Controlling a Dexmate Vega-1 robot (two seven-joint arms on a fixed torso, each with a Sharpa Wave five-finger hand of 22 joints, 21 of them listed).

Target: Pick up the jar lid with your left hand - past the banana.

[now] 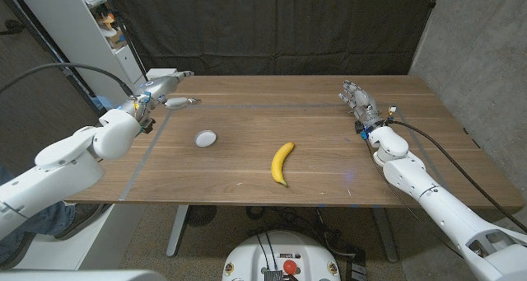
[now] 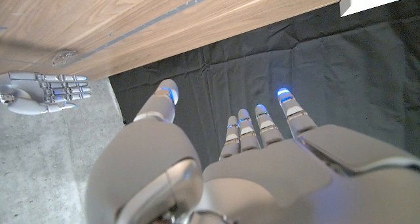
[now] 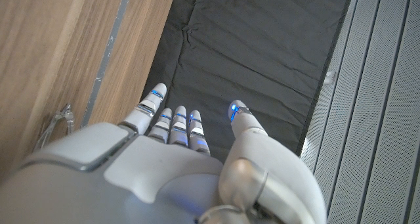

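Observation:
The white round jar lid (image 1: 205, 138) lies on the wooden table (image 1: 329, 141), left of the middle. A yellow banana (image 1: 282, 163) lies to its right, nearer the front edge. My left hand (image 1: 169, 90) hovers at the table's far left, beyond the lid and apart from it. Its fingers (image 2: 262, 122) are spread and hold nothing. My right hand (image 1: 358, 97) is at the far right of the table, its fingers (image 3: 172, 122) apart and empty. It also appears as the far hand (image 2: 42, 92) in the left wrist view.
A black curtain (image 1: 280, 25) hangs behind the table, and a white shelf unit (image 1: 99, 25) stands at the back left. A grey wall (image 1: 478, 42) is on the right. Thin grey tape lines (image 1: 247, 106) run across the tabletop.

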